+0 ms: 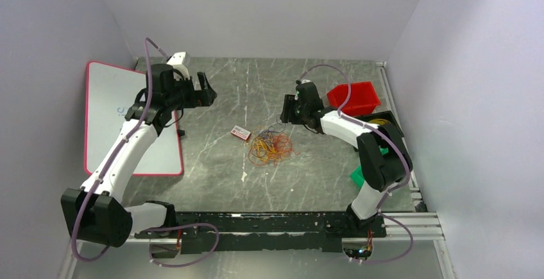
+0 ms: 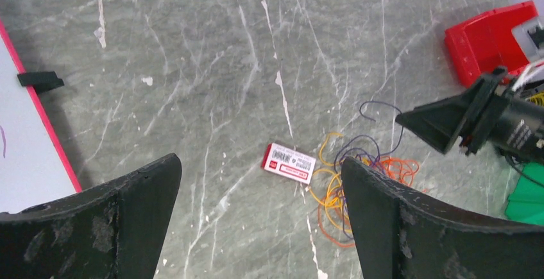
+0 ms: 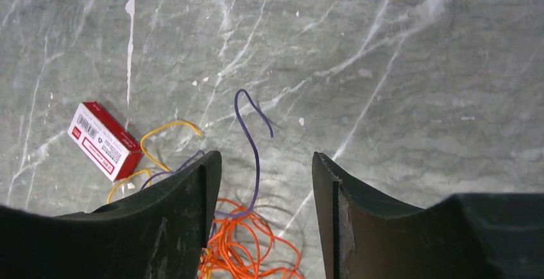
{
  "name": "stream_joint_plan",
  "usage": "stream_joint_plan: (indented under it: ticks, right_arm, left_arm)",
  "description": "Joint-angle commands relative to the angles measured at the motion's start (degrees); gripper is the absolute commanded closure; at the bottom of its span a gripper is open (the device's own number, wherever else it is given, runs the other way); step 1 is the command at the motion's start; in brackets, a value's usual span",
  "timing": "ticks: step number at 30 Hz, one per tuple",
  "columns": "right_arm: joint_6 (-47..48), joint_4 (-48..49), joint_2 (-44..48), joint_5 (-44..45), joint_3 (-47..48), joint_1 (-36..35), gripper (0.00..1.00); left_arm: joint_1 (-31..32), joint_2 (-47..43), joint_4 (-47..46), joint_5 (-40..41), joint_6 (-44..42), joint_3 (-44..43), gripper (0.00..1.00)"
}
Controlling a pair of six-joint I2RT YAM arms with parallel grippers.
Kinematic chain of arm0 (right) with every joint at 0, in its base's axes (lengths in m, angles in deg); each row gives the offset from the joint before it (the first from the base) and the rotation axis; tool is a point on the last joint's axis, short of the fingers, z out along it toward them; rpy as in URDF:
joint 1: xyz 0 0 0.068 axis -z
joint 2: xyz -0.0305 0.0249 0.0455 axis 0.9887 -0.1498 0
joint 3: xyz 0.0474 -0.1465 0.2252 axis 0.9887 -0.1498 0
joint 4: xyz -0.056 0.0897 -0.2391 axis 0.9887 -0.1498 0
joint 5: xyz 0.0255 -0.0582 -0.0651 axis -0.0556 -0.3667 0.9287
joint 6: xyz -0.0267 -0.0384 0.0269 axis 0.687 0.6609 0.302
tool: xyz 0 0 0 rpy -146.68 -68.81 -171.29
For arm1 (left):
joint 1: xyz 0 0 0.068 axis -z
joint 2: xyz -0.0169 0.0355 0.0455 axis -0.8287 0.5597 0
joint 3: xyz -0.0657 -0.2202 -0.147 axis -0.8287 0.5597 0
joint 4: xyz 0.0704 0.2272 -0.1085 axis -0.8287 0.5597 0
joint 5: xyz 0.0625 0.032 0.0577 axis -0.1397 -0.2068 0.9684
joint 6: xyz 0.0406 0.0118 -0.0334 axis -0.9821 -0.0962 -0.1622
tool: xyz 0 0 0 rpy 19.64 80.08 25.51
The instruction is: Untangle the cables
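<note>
Where: the cables (image 1: 271,147), a loose knot of thin orange, yellow and purple wires, lie mid-counter (image 1: 212,163) between the arms. A small red box (image 1: 240,133) sits just beside them; whether it touches cannot be told.
Left pincer (image 1: 205,90): released, fingers wide apart, empty, well apart from the knot.
Right pincer (image 3: 266,163): released, empty, hovering over the knot's far edge.
Handling (judgement): very light, limp, springy. Pulling one strand will likely drag the whole bunch. Thin and slippery, so it needs a firm fingertip pinch.
Grasp point (judgement): the free purple end (image 3: 251,120) looping clear of the heap, with the other pincer pinning the orange coils (image 3: 247,250).
Writing: the box carries a barcode label, print too small to read; no brand legible.
</note>
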Motion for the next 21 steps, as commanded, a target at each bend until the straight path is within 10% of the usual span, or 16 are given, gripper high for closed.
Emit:
stream_joint_plan:
  ticks: [1, 13, 21]
  right_arm:
    - [0.28, 2.34, -2.64, -3.15, 2.78, 0.77, 0.43]
    - [0.59, 1.93, -7.65, -3.36, 4.76, 0.98, 0.62]
    - [2.75, 5.11, -5.42, -8.0, 3.26, 0.99, 0.96]
  left_arm:
    - [0.16, -4.08, -2.02, -1.57, -1.18, 3.8, 0.01]
    - [0.21, -7.43, -5.04, -3.37, 0.09, 8.48, 0.01]
    - [0.21, -7.66, -7.62, -7.8, -0.63, 9.56, 0.01]
